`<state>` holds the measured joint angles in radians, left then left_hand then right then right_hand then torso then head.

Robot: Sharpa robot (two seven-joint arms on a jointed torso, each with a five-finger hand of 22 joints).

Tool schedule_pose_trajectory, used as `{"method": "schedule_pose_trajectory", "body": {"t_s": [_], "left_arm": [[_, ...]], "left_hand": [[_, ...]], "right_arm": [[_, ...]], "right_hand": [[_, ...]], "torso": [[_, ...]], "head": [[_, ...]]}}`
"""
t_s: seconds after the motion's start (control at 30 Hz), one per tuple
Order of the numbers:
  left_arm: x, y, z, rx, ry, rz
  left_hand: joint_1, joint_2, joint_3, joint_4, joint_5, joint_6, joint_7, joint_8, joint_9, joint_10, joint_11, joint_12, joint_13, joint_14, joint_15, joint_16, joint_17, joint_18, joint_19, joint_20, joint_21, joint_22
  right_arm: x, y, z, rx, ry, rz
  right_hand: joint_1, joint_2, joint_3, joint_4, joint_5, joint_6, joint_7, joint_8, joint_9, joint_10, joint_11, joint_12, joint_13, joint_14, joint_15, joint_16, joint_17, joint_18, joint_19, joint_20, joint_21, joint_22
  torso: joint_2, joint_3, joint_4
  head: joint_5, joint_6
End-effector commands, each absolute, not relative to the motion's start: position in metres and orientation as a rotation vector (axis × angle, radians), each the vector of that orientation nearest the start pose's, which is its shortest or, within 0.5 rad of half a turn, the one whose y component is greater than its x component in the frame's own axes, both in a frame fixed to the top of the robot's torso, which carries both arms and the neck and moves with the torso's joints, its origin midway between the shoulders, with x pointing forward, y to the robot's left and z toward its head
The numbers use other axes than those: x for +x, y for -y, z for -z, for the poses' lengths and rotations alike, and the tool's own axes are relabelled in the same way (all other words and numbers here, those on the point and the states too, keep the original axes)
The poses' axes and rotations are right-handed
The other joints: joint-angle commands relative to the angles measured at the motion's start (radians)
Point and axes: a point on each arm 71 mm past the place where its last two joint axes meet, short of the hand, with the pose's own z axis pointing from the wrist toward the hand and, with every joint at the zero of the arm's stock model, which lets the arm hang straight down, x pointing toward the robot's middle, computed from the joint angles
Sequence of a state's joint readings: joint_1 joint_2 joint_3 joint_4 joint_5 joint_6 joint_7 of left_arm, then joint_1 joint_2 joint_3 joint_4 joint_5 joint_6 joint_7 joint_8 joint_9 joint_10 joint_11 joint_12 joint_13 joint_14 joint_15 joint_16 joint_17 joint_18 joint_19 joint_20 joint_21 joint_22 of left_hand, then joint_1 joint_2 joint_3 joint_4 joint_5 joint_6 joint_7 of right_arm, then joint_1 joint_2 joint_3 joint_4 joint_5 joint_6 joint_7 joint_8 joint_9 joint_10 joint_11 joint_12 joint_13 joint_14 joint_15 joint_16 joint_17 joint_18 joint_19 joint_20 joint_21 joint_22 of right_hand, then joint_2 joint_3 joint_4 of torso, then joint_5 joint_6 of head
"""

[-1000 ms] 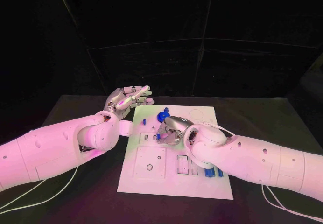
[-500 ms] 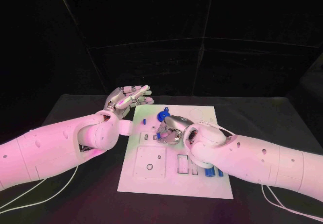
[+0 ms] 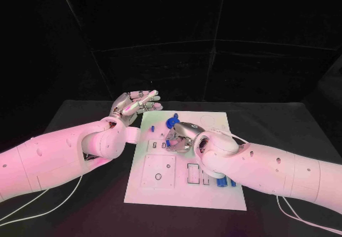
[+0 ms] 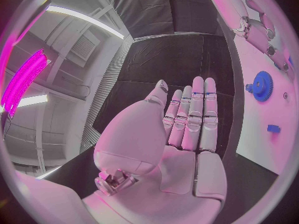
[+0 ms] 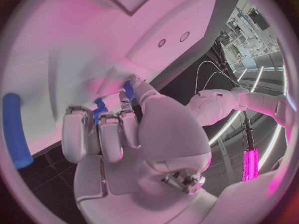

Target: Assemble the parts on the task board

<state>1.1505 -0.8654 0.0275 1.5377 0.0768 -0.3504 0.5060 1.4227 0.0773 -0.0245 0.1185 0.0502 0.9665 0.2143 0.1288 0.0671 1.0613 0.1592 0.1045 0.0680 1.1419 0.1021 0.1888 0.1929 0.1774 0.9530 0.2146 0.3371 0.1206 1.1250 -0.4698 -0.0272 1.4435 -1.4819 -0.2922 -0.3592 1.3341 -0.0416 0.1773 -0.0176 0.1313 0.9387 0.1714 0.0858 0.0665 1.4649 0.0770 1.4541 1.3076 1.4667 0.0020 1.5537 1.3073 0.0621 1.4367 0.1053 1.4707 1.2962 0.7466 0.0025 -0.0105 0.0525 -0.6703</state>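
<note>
Head view: the white task board (image 3: 187,195) lies in the middle of the black surface (image 3: 285,123), between the two white arms. The left robot hand (image 3: 134,104) hovers beside the board's far left corner, palm facing sideways, fingers (image 4: 194,115) straight and pressed side by side, holding nothing; the left wrist view confirms the flat, bare palm (image 4: 181,174). The right robot hand (image 3: 182,137) hovers over the upper middle of the board, knuckles up, fingers (image 5: 102,134) curled down toward the board face. In the right wrist view a small blue part (image 5: 129,90) shows at the fingertips, and a second blue piece (image 5: 97,109) sits just behind the fingers; whether the hand actually pinches either one cannot be told. A blue gear (image 3: 173,121) stands on the board just beyond the right hand, also seen from the left wrist (image 4: 262,85), with a small blue block (image 4: 273,128) near it. Two blue cylinders (image 3: 227,182) lie near the board's right edge, beside the right forearm; one blue cylinder (image 5: 15,129) appears at the rim of the right wrist view
</note>
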Motion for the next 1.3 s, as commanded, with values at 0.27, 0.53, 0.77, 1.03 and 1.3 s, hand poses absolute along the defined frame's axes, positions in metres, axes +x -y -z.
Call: {"method": "schedule_pose_trajectory", "body": {"t_s": [0.27,0.53,0.77,1.03,1.3], "left_arm": [[0.489,-0.223,0.169,-1.171,-1.230,1.607],[0.491,-0.228,0.170,-1.173,-1.226,1.597],[0.494,-0.240,0.173,-1.148,-1.280,1.570],[0.496,-0.249,0.180,-1.013,-1.509,1.461],[0.497,-0.247,0.181,-0.739,-1.904,1.126]], "left_hand": [[0.006,0.000,-0.003,-0.004,0.003,0.005,-0.002,-0.003,-0.001,0.005,-0.002,-0.003,-0.001,0.005,0.004,-0.007,0.001,0.006,0.005,0.002,-0.004,-0.001],[0.005,0.000,-0.003,-0.005,0.003,0.006,-0.003,-0.004,-0.001,0.006,-0.002,-0.004,-0.001,0.005,0.004,-0.008,0.002,0.006,0.005,0.002,-0.004,-0.001],[-0.011,0.000,-0.009,-0.002,0.004,0.038,-0.034,0.000,0.001,0.081,-0.041,0.007,0.005,0.190,-0.051,0.080,0.066,0.008,0.137,-0.050,0.076,0.032],[-0.086,-0.041,-0.078,0.039,0.002,0.062,-0.060,-0.008,0.003,0.226,-0.084,0.047,0.041,0.363,-0.103,0.283,0.268,0.004,0.273,-0.107,0.204,0.099],[-0.055,0.010,-0.062,0.033,0.000,0.142,-0.117,0.073,0.058,0.323,-0.152,0.325,0.291,0.401,-0.154,1.197,1.171,-0.038,0.371,-0.166,0.623,0.530]], "right_arm": [[0.465,0.042,0.212,-0.114,-1.722,-0.753],[0.457,0.050,0.198,-0.155,-1.557,-0.906],[0.446,0.069,0.186,-0.199,-1.495,-1.038],[0.453,0.114,0.161,-0.052,-1.546,-1.116],[0.475,0.174,0.133,0.169,-1.538,-1.064]], "right_hand": [[-0.052,-0.040,-0.062,0.039,-0.013,-0.050,0.007,-0.011,0.001,-0.011,0.014,-0.022,0.117,0.095,0.011,0.002,0.225,-0.005,-0.006,0.012,-0.012,-0.015],[-0.037,-0.040,-0.079,0.045,-0.008,-0.065,0.010,-0.012,0.000,-0.010,0.016,-0.020,0.117,0.097,0.013,0.005,0.232,-0.005,-0.005,0.015,-0.011,-0.012],[-0.038,-0.046,-0.122,0.066,-0.019,-0.085,0.016,-0.014,0.001,-0.017,0.022,-0.027,0.109,0.096,0.019,0.003,0.229,-0.004,-0.009,0.020,-0.014,-0.019],[-0.007,-0.015,-0.139,0.070,0.021,-0.042,0.005,0.013,0.009,-0.019,0.014,-0.029,0.107,0.092,0.013,-0.004,0.212,0.001,-0.020,0.017,-0.024,-0.040],[0.005,-0.001,-0.155,0.070,0.033,-0.015,-0.004,0.031,0.011,-0.019,0.005,-0.030,0.106,0.092,0.005,-0.005,0.212,0.002,-0.022,0.010,-0.027,-0.046]], "torso": [[-0.001,0.0001,-0.0001],[-0.002,0.0009,-0.0006],[-0.003,0.0004,-0.0021],[-0.010,0.0018,0.0003],[-0.038,0.0087,-0.0015]], "head": [[0.001,0.000],[0.006,0.003],[0.007,0.009],[0.007,0.008],[0.017,-0.006]]}}
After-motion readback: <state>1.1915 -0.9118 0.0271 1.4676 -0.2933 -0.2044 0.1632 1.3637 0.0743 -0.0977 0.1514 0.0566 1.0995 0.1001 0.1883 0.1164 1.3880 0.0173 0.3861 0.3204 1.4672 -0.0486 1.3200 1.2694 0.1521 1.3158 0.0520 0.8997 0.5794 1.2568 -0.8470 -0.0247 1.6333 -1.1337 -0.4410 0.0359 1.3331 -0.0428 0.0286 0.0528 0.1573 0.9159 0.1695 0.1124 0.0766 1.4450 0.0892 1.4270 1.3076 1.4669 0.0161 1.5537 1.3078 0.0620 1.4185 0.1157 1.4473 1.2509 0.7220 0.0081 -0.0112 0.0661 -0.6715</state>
